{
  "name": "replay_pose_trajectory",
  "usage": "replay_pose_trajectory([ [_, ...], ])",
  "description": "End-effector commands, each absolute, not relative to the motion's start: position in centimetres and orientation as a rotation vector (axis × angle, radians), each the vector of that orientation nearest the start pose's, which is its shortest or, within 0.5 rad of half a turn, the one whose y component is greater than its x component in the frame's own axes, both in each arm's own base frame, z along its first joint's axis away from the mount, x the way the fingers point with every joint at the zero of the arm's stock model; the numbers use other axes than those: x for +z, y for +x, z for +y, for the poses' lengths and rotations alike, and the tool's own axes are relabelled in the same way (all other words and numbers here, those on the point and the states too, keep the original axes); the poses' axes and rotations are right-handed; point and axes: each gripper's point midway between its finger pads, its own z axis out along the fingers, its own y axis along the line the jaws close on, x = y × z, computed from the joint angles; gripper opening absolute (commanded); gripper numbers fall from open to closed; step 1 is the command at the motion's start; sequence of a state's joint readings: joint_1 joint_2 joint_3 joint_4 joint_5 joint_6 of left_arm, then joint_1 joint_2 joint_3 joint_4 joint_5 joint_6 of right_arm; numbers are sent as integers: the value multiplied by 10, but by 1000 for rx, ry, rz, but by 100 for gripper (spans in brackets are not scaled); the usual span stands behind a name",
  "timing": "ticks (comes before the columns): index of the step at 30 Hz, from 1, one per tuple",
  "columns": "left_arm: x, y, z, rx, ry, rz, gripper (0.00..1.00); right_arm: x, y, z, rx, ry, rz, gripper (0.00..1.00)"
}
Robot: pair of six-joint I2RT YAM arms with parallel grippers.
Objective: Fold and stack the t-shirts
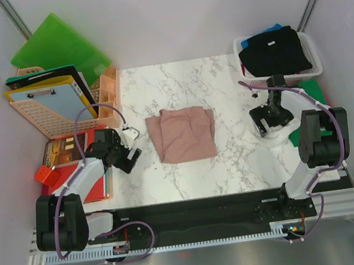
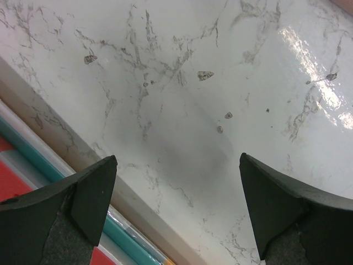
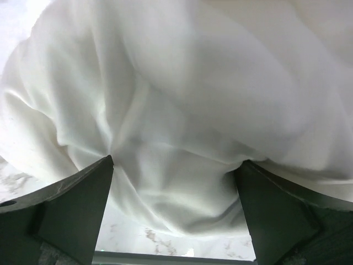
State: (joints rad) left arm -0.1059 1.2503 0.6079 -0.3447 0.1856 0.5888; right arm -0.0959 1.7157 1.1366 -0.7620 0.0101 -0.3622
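Note:
A dusty pink t-shirt [image 1: 182,134] lies folded in the middle of the marble table [image 1: 232,158]. A crumpled white t-shirt [image 1: 286,136] lies at the right, under my right gripper [image 1: 270,122]. In the right wrist view the white t-shirt [image 3: 182,99] fills the frame, and my right gripper [image 3: 176,165] stands open with its cloth bulging between the wide fingers. A black t-shirt [image 1: 277,50] fills the white basket [image 1: 310,44], with a blue one [image 1: 273,28] behind it. My left gripper [image 1: 132,146] is open over bare marble [image 2: 182,110], left of the pink t-shirt.
A green cloth [image 1: 314,90] lies at the right edge beside the basket. A green folder [image 1: 58,47], clipboards and orange trays [image 1: 51,116] crowd the left side. Teal and red folders [image 2: 33,165] lie on the table's left side.

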Motion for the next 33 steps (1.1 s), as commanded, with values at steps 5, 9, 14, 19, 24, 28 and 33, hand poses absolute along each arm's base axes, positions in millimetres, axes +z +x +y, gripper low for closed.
replay_pose_trajectory([
  [5, 45, 278, -34, -5, 939, 2332, 99, 38, 306, -21, 72, -377, 2932, 98],
  [9, 44, 277, -32, 5, 946, 2338, 99, 40, 307, -24, 41, -369, 2915, 98],
  [14, 47, 280, -34, -1, 942, 2330, 99, 56, 313, -37, -65, -337, 2863, 98],
  [19, 45, 278, -34, -6, 946, 2332, 99, 89, 321, -59, -211, -244, 2772, 98],
  [24, 40, 277, -35, -18, 955, 2344, 99, 121, 320, -96, -372, -133, 2685, 98],
  [28, 41, 279, -37, -32, 950, 2339, 99, 121, 312, -122, -448, -76, 2699, 98],
  [33, 41, 280, -38, -33, 952, 2338, 99, 116, 305, -144, -459, -9, 2709, 98],
])
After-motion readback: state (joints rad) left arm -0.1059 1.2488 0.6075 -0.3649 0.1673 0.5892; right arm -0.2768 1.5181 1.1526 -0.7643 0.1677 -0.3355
